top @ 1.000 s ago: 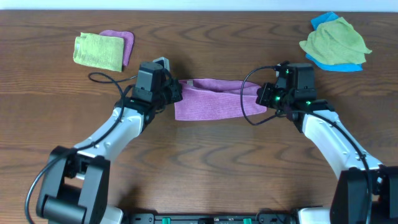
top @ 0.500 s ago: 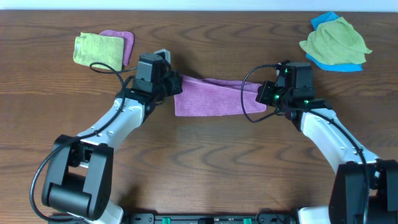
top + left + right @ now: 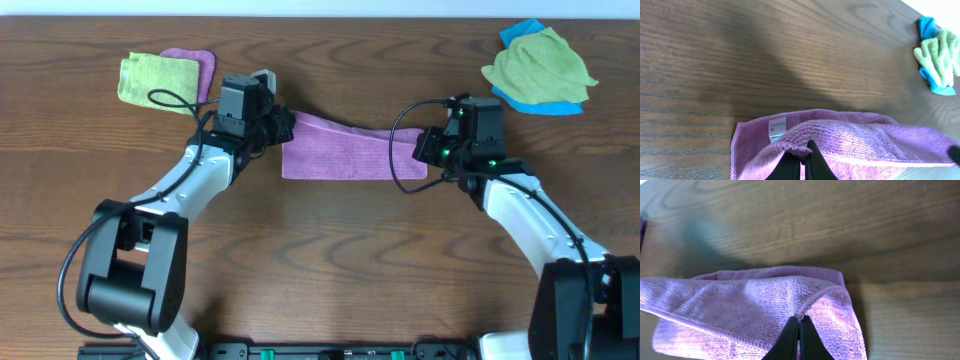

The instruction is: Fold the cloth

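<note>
Midway across the counter [image 3: 320,270] lies the cloth [image 3: 345,155], doubled into a strip. At its label end the left fingers [image 3: 811,159] pinch fabric; at its opposite end the right fingers [image 3: 792,336] do likewise. Beyond it sit a green cloth [image 3: 158,82] and a green-on-blue pile [image 3: 540,68].
</note>
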`<move>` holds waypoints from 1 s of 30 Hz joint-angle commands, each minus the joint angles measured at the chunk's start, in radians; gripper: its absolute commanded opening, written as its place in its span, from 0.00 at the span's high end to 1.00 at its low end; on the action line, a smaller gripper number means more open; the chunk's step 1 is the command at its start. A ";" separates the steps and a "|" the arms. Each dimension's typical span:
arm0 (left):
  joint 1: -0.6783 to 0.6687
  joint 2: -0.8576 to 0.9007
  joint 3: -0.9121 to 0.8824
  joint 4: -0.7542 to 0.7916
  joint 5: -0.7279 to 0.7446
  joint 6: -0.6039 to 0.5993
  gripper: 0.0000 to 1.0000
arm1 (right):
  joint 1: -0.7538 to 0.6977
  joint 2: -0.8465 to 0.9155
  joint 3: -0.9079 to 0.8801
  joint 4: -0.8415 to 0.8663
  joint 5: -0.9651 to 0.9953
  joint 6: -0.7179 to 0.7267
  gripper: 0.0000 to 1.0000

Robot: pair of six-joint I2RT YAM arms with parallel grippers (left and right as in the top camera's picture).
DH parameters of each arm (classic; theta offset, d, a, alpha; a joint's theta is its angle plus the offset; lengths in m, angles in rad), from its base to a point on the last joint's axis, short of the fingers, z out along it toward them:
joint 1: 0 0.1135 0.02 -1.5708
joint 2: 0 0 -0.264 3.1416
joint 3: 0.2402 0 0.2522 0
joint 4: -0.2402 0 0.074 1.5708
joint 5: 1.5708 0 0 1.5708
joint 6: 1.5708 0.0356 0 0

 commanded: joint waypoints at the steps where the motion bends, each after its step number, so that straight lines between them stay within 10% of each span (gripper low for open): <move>1: 0.007 0.007 0.023 -0.001 0.009 0.015 0.94 | 0.000 0.014 0.028 0.022 0.014 0.013 0.98; 30: 0.007 0.004 0.023 -0.240 0.056 -0.002 0.94 | 0.002 0.056 0.109 -0.272 -0.027 0.021 0.99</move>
